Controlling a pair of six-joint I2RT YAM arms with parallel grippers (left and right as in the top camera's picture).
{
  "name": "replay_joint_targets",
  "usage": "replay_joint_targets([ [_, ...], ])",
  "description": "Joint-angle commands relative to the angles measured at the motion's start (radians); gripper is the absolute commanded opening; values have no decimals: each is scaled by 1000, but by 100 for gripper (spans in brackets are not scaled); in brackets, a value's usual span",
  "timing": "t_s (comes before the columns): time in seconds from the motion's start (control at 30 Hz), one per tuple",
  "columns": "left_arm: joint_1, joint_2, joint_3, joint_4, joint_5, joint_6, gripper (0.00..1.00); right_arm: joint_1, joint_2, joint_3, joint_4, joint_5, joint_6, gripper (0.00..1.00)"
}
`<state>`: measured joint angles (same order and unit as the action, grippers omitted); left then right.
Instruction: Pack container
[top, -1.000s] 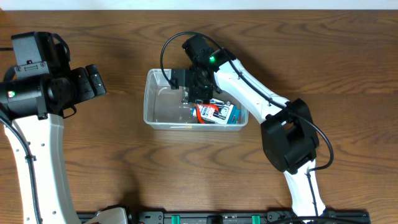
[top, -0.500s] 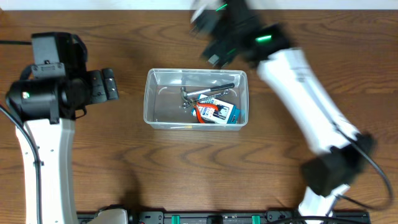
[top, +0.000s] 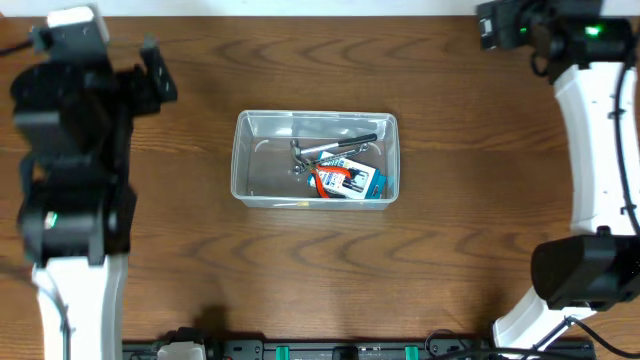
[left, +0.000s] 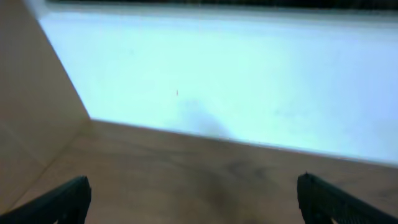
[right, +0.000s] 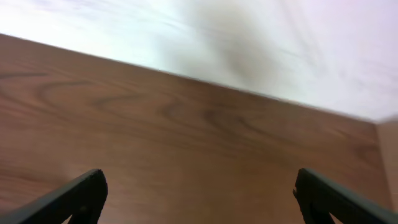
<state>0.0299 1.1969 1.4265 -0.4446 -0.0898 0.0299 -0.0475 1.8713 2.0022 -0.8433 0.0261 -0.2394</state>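
Centred on the table, the container holds hand tools.
Both arms reach toward the far corners, well apart from it; left gripper and right gripper have fingers spread wide.

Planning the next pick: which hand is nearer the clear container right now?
Left. The left hand hangs just beyond the container's far-left corner; the right hand is farther off, out past its far-right corner.

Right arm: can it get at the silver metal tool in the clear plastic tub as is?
Probably yes. The clear plastic tub is open-topped, the silver metal tool lies uncovered, and nothing stands between it and the open right gripper at the far edge.
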Motion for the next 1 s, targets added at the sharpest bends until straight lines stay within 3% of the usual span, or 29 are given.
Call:
replay_joint_targets([
  [0.0,0,66,-32,-62,-13,90,98,-69,0,-1,-63,-4,42,99],
  [0.1,-3,56,-36,-158,-11,90,98,-110,0,-8,-138,33,66,99],
  [0.37,-51,-208,-209,-112,-2,105,98,-94,-149,-233,-127,15,67,99],
  [0.73,-72,-718,-660,-70,-1,105,98,73,-705,-863,64,39,67,99],
  [0.97,-72,-887,-735,-164,-1,105,98,165,-1058,-1140,75,55,67,99],
])
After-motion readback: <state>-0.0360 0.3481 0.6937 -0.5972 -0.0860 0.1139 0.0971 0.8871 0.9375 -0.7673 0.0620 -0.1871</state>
